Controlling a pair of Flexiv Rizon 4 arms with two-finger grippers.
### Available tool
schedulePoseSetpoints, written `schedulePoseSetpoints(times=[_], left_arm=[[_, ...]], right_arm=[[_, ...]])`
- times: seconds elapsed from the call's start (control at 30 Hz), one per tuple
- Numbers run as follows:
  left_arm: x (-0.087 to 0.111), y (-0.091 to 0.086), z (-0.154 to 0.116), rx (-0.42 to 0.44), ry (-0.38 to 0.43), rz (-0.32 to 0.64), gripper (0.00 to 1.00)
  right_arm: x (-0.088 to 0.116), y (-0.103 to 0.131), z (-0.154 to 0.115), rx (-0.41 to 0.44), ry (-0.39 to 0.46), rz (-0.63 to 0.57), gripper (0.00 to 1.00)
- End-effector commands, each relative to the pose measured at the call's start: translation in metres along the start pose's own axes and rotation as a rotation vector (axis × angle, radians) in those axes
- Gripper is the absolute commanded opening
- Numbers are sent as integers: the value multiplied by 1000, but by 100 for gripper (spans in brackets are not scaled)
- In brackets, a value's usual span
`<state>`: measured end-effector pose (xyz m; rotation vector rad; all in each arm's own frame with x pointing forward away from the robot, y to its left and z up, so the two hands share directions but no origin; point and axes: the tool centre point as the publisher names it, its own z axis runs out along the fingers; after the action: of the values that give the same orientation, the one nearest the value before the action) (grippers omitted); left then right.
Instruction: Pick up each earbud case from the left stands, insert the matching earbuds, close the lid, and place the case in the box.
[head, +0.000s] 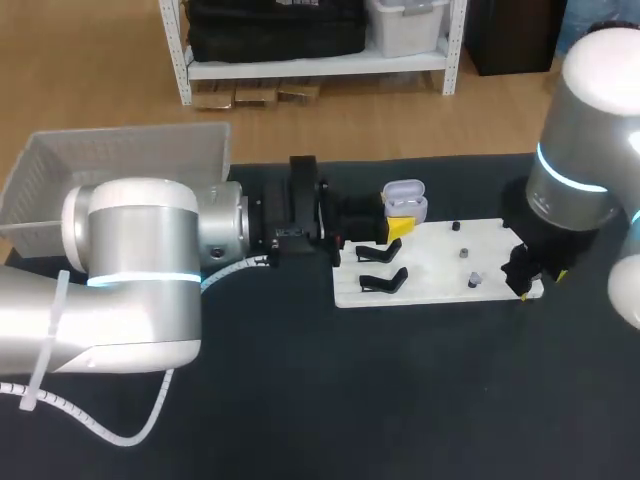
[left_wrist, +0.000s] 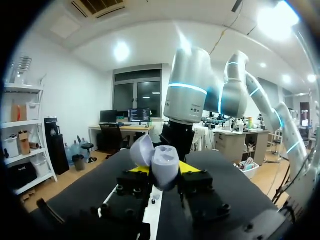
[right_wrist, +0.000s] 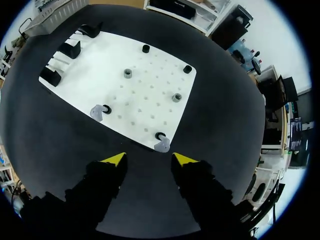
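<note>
Grips one lavender earbud case (head: 404, 198), lid open, between the left gripper's (head: 398, 229) yellow tips, above the white board's (head: 440, 272) far-left edge. Hangs the right gripper (right_wrist: 149, 159) over the near-right corner, fingers wide and empty, just by one of two pale earbuds (right_wrist: 161, 146). Three black stands (right_wrist: 70, 49) left; one white box (head: 120, 142) beyond, far left.

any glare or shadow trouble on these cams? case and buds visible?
Head view: even light, no glare; the earbud case shows clearly at the white board's far edge. Left wrist view: bright flare overhead, yet the case, lid open, is readable up close. Right wrist view: no glare; two earbuds plain on the board; the table's edge bows from the fisheye.
</note>
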<state>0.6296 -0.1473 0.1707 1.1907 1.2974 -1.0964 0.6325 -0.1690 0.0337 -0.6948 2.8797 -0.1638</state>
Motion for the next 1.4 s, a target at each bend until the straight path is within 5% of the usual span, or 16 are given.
schedulePoseSetpoints(times=[0.03,1.4], left_arm=[[1,-2,0,-12,-8,4,0],[1,-2,0,-12,-8,4,0]], right_arm=[[-6,0,0,3,27,9,48],[-6,-12,12,35,36,92,37]])
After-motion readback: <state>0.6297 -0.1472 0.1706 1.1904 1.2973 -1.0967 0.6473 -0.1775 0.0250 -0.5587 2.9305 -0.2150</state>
